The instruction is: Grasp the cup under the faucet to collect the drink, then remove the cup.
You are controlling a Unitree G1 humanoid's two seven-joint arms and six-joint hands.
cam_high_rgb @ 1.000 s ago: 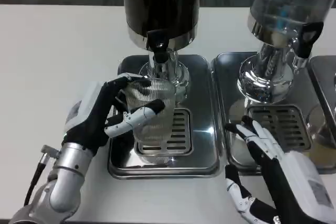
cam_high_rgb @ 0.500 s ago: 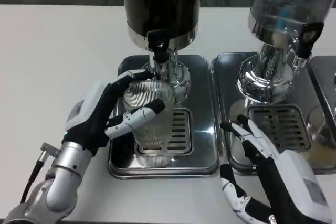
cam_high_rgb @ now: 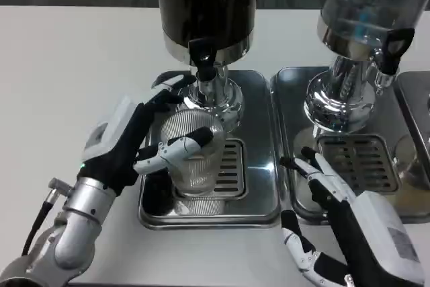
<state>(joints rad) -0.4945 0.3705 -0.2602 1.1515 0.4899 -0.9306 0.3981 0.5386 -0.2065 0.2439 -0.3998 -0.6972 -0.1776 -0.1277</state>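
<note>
We see the left hand [cam_high_rgb: 127, 146] opened around the ribbed clear cup [cam_high_rgb: 190, 154], letting it go, thumb across its front and the other fingers lifted off it, in plain view above its rim. The cup sits upright on the slotted grate [cam_high_rgb: 228, 169] of the steel drip tray [cam_high_rgb: 259, 210], just below the black faucet [cam_high_rgb: 203, 58] of the dark dispenser [cam_high_rgb: 205, 5]. Whether any drink is inside, we cannot tell. The right hand [cam_high_rgb: 349, 223] hovers with fingers spread wide, holding nothing; the frame edge cuts off its lower part.
</note>
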